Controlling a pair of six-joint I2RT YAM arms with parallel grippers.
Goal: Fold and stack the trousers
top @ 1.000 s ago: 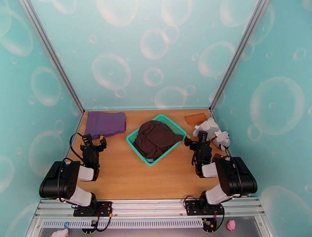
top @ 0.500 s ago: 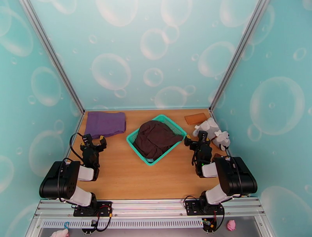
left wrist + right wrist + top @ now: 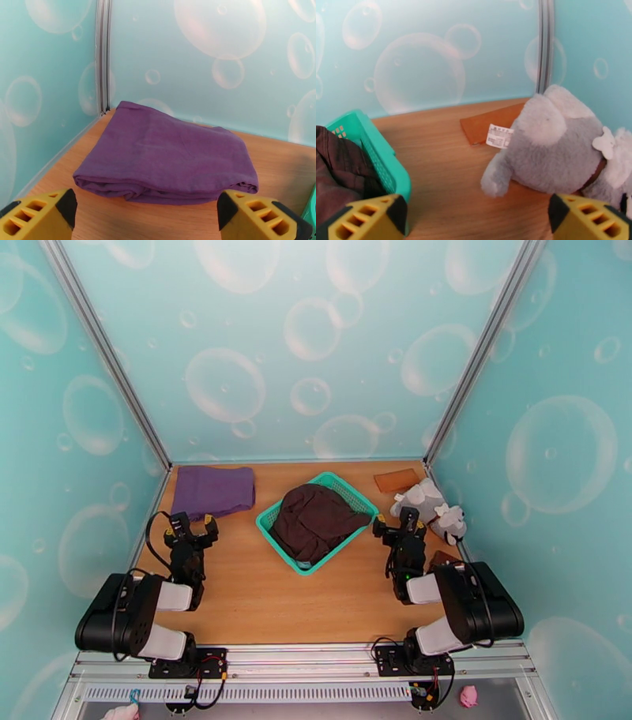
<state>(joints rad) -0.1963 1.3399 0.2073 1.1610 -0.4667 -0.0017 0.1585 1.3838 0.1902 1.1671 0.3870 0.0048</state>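
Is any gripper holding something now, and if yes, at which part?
Nothing is held. The left gripper and right gripper are open; the trousers lie in the green basket.

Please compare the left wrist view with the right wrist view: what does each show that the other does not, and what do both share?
Left wrist view: a folded purple cloth on the table near the wall corner.
Right wrist view: the brown trousers bunched in the green basket, a grey plush toy with a white label, and a flat orange-brown piece.
Shared: the wooden table, teal bubble walls, and yellow fingertips standing wide apart, of the left tool and the right tool. A green sliver at the left wrist view's right edge is probably the basket.
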